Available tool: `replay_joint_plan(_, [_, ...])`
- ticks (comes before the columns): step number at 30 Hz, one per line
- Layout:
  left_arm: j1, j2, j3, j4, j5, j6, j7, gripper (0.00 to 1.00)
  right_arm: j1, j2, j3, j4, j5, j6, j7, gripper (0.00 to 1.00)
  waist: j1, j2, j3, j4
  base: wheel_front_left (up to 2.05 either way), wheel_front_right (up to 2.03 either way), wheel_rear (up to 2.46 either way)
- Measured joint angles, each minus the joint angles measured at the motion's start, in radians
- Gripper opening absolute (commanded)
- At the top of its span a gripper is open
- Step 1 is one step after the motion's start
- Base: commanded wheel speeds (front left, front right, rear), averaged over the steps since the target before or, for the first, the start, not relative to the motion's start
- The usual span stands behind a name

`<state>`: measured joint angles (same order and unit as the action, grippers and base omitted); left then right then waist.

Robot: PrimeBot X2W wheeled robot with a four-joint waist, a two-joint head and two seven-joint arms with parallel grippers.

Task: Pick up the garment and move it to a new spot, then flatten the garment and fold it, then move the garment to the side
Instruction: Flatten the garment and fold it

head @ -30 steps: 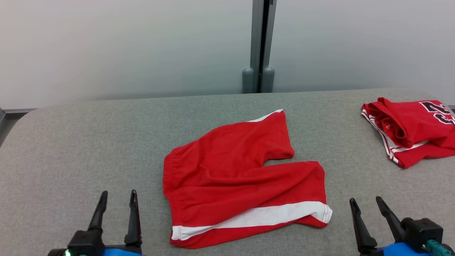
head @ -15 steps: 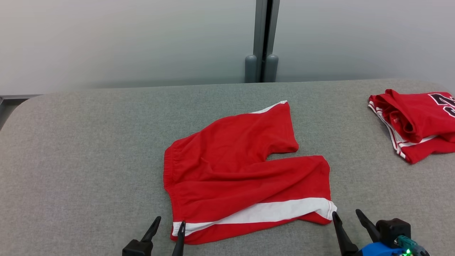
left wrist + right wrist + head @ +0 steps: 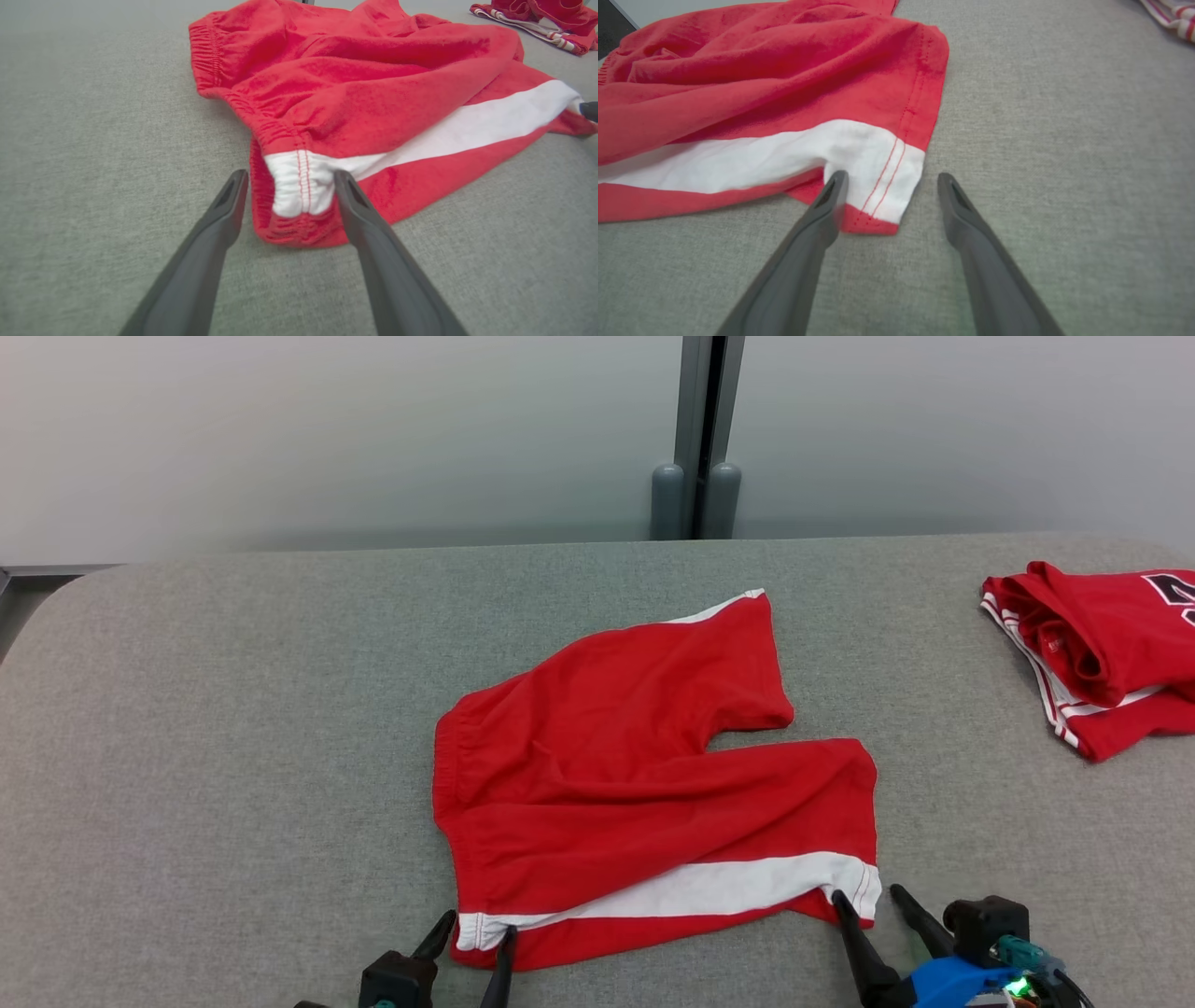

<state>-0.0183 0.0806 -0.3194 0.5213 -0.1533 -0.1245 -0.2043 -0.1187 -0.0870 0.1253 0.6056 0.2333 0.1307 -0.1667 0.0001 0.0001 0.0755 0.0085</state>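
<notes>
While the red shorts (image 3: pixel 644 775) are lying spread mid-way across the grey padded table (image 3: pixel 233 728), the left gripper (image 3: pixel 478 926) is bracketing their near-left waistband corner and the right gripper (image 3: pixel 866 893) their near-right hem corner, both gaping wide, gripping nothing.

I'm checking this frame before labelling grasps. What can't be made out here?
- Folded red jersey: the head view's right edge cuts it off, so its black number is unreadable.
- Left gripper: open around the shorts' waistband corner; contact with the cloth is unclear in the left wrist view.
- Right gripper: one fingertip is blurred at the hem in the right wrist view; touching or not, unclear.
</notes>
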Motion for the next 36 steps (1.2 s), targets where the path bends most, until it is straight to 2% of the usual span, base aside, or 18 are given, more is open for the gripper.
replay_joint_plan(12, [-0.057,-0.006,-0.047,0.089,-0.042,-0.002,-0.006,1.00,-0.065,0.003,0.106,0.094,0.117,0.000,-0.065,1.00,0.0000,0.0000,0.004,0.001,0.00,0.00,0.00])
replay_joint_plan(13, [-0.063,-0.006,-0.049,0.093,-0.046,-0.002,-0.008,0.99,-0.066,0.003,0.113,0.099,0.129,0.000,-0.067,0.56,0.0000,0.0000,0.004,0.001,0.00,0.00,0.00])
replay_joint_plan(14, [-0.068,-0.007,-0.051,0.098,-0.052,-0.004,-0.008,0.91,-0.066,0.003,0.122,0.103,0.139,0.000,-0.071,0.41,0.0000,0.0000,0.005,0.001,0.00,0.00,0.00])
replay_joint_plan(15, [-0.072,-0.008,-0.053,0.104,-0.058,-0.004,-0.009,0.77,-0.068,0.002,0.130,0.109,0.146,0.000,-0.074,0.00,0.0000,0.0000,0.006,0.001,0.00,0.00,0.00])
replay_joint_plan(16, [-0.076,-0.009,-0.057,0.111,-0.062,-0.004,-0.009,0.36,-0.071,0.000,0.138,0.116,0.150,0.000,-0.076,0.00,-0.0001,0.0000,0.007,0.001,0.00,0.00,0.00])
replay_joint_plan(17, [-0.080,-0.011,-0.061,0.119,-0.069,-0.004,-0.009,0.06,-0.075,-0.003,0.143,0.121,0.156,0.000,-0.077,0.00,-0.0001,0.0000,0.007,0.001,0.00,0.00,0.00])
replay_joint_plan(18, [-0.086,-0.011,-0.066,0.123,-0.075,-0.004,-0.011,0.00,-0.079,-0.005,0.144,0.120,0.157,0.000,-0.082,0.00,-0.0001,0.0000,0.007,0.001,0.00,0.00,0.00])
replay_joint_plan(24, [-0.103,-0.014,-0.077,0.116,-0.101,-0.005,-0.033,0.00,-0.078,-0.012,0.125,0.091,0.154,0.000,-0.093,0.00,-0.0001,0.0000,0.002,-0.003,0.00,0.00,0.00])
replay_joint_plan(32, [-0.094,0.010,-0.066,-0.015,-0.123,-0.005,-0.049,0.00,-0.008,-0.042,0.071,-0.098,0.101,0.000,-0.095,0.00,-0.0002,0.0000,-0.012,-0.008,0.00,0.00,0.00])
replay_joint_plan(36, [-0.130,0.024,-0.051,-0.108,-0.138,-0.005,-0.034,0.00,-0.038,-0.068,0.052,-0.175,0.081,0.000,-0.095,0.00,-0.0002,0.0000,0.013,-0.020,0.00,0.00,0.00])
